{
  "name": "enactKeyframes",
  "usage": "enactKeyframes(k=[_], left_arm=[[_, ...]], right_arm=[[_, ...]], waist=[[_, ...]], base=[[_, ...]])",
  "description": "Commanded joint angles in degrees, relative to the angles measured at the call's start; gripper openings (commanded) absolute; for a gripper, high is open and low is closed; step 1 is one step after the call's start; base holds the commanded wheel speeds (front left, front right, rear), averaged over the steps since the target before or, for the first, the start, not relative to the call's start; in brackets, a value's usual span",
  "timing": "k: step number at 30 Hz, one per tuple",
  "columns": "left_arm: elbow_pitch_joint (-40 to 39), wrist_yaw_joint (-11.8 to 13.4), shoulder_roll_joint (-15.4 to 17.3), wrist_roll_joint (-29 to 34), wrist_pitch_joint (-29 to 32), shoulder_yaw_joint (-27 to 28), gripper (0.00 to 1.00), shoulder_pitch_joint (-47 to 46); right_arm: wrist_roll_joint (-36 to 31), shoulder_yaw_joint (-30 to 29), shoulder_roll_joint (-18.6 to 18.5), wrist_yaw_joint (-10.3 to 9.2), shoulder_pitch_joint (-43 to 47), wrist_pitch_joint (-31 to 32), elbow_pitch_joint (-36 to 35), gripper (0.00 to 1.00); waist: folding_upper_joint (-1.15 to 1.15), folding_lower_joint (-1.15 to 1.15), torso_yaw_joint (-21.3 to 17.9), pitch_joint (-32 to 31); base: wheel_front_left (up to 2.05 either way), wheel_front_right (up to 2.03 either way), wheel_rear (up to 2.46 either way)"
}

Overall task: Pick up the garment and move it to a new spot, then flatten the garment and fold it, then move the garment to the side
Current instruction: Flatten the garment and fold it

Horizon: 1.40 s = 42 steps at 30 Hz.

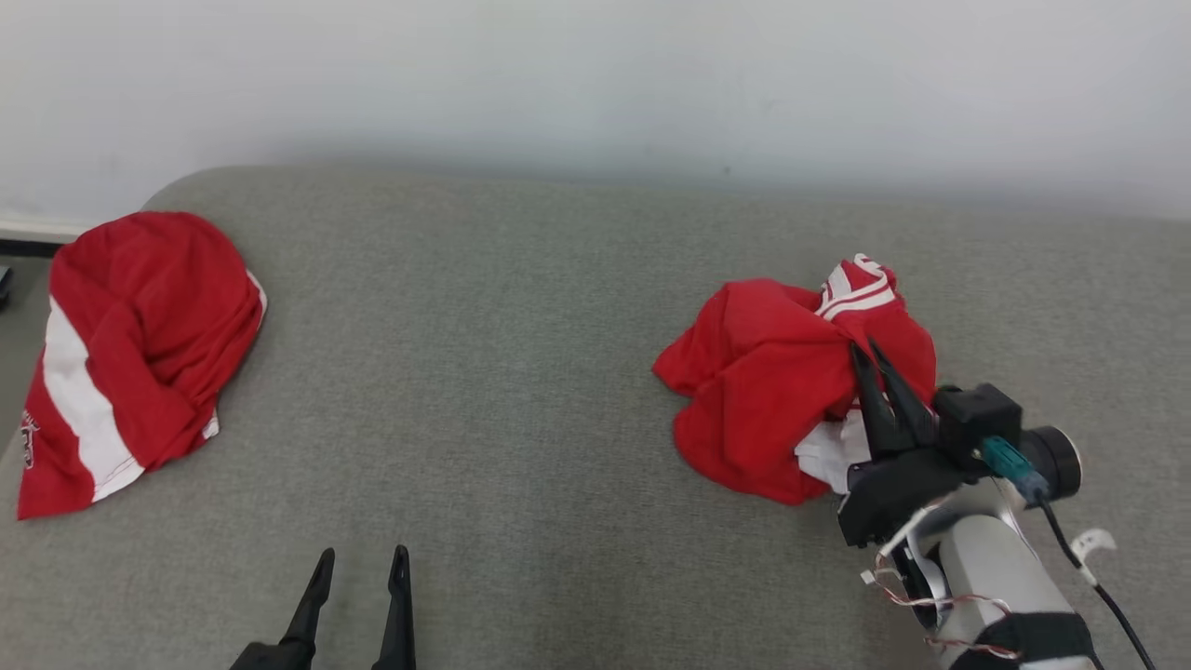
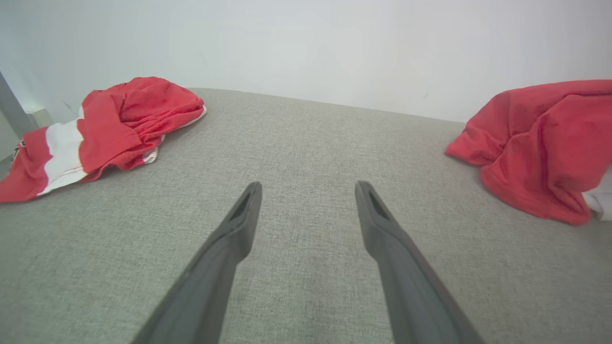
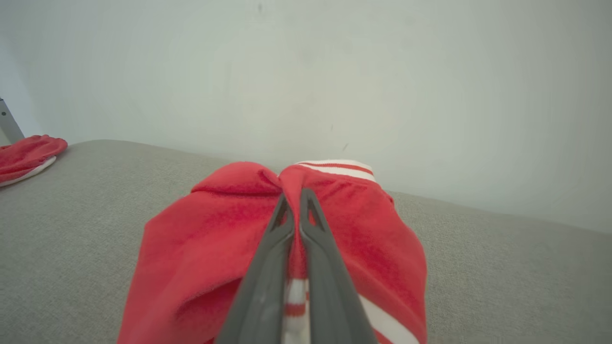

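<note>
Nearest to me, my left gripper (image 1: 363, 554) hovers low over bare grey cushion (image 1: 521, 326), its jaws spread wide and holding nothing, well apart from any cloth.

Further out on my right side, my right gripper (image 3: 295, 195) has its jaws pressed almost together on a ridge of red fabric at the top of the crumpled red garment (image 1: 772, 391). The garment sits in a heap on the right half of the cushion, with a white-striped band showing at its far edge and a patch of white beside my wrist.

The pinch looks thin to me. I seem to hold only one narrow fold, so a quick lift could pull it free and drop the heap. If the fold holds, I judge the bundle may unroll beneath it, and a trailing hem would drag on the coarse weave and twist the cloth before I can flatten it.

Far off at the left edge of the cushion lies a second red garment (image 1: 130, 354) with a white panel, too distant to snag. Beyond everything stands a plain pale wall (image 1: 595, 74).
</note>
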Motion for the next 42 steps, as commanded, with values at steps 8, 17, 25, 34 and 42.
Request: enactKeyframes(k=[8,17,25,34,42], left_arm=[[0.1,-0.47,-0.07,-0.2,-0.2,-0.57,1.0,1.82],[0.5,-0.48,-0.07,-0.94,-0.2,-1.95,1.0,1.23],[1.02,-0.31,-0.06,-1.08,-0.2,-2.45,1.0,1.62],[1.49,-1.09,-0.06,-0.77,-0.2,-3.22,1.0,1.01],[4.11,-2.05,-0.05,-2.01,-0.2,-10.49,1.0,-0.88]], right_arm=[[10.98,-6.24,0.35,-0.13,13.61,-0.04,-13.04,0.0],[18.27,-10.73,2.5,-0.13,27.3,-0.04,-18.94,0.0],[18.43,-13.17,4.01,-0.13,29.45,-0.04,-25.19,1.0],[18.02,-12.97,4.72,-0.13,32.01,-0.03,-33.48,1.0],[18.73,-10.11,4.95,-0.13,33.18,-0.03,-35.1,1.0]], waist=[[-0.01,-0.01,-5.83,-2.32],[-0.01,-0.01,-8.94,-1.9],[-0.01,-0.01,-10.16,-2.89],[-0.01,-0.01,-11.88,-3.6],[-0.01,-0.01,-15.1,-2.66]], base=[[0.0,0.0,0.0],[0.0,0.0,0.0],[0.0,0.0,0.0],[0.0,0.0,0.0],[0.0,0.0,0.0]])
